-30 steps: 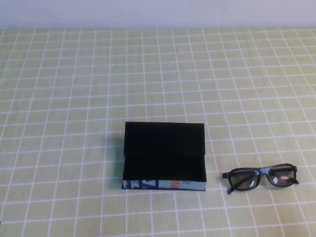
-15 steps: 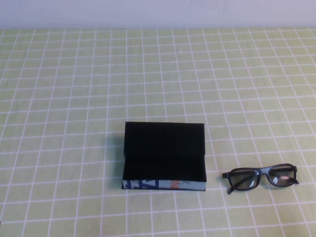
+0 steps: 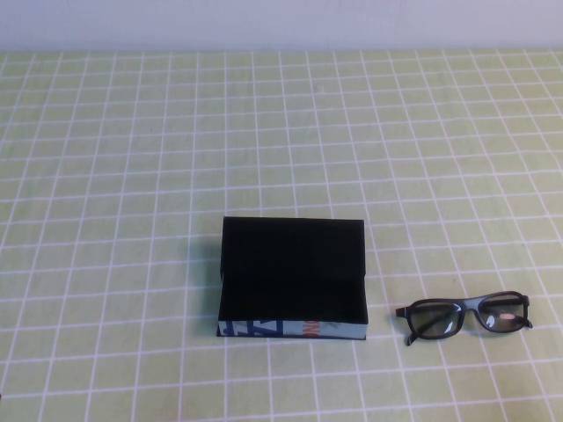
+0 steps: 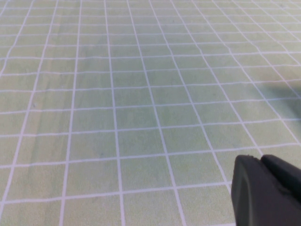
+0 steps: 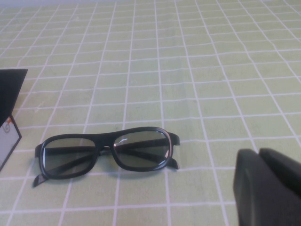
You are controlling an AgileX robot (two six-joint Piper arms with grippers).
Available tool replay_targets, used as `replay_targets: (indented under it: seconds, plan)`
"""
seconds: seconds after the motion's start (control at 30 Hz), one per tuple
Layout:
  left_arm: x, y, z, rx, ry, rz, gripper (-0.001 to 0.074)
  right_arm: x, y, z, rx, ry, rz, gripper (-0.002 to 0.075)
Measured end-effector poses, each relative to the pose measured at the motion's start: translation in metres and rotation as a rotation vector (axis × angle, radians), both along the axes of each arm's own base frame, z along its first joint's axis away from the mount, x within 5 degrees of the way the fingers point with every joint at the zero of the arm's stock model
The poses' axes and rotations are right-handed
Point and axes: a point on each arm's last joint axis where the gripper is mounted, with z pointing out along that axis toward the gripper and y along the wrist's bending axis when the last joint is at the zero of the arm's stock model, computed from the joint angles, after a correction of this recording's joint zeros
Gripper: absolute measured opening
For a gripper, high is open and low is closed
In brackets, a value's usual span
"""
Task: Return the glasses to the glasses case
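The glasses case (image 3: 293, 268) lies open at the middle of the table, black lining up, with its blue, white and orange front side toward me. Its corner shows in the right wrist view (image 5: 9, 87). The black-framed glasses (image 3: 471, 305) lie on the cloth to the right of the case, apart from it, arms folded behind the lenses. They also show in the right wrist view (image 5: 108, 136). My right gripper (image 5: 258, 153) is shut and empty, on the near side of the glasses. My left gripper (image 4: 261, 160) is shut and empty over bare cloth. Neither gripper shows in the high view.
A green cloth with a white grid (image 3: 132, 176) covers the whole table. A pale wall (image 3: 281, 22) runs along the far edge.
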Motion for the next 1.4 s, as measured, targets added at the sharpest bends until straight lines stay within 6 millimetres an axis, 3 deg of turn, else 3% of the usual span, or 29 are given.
replay_targets:
  seconds: [0.93,1.4]
  plan:
    - [0.0,0.0,0.001,-0.003,-0.012,-0.002,-0.0004,0.0,0.0,0.0,0.0,0.0,0.0,-0.0018]
    - [0.0,-0.008,0.042,-0.096,-0.46,-0.089,-0.0004,0.0,0.0,0.0,0.0,0.0,0.0,-0.0018]
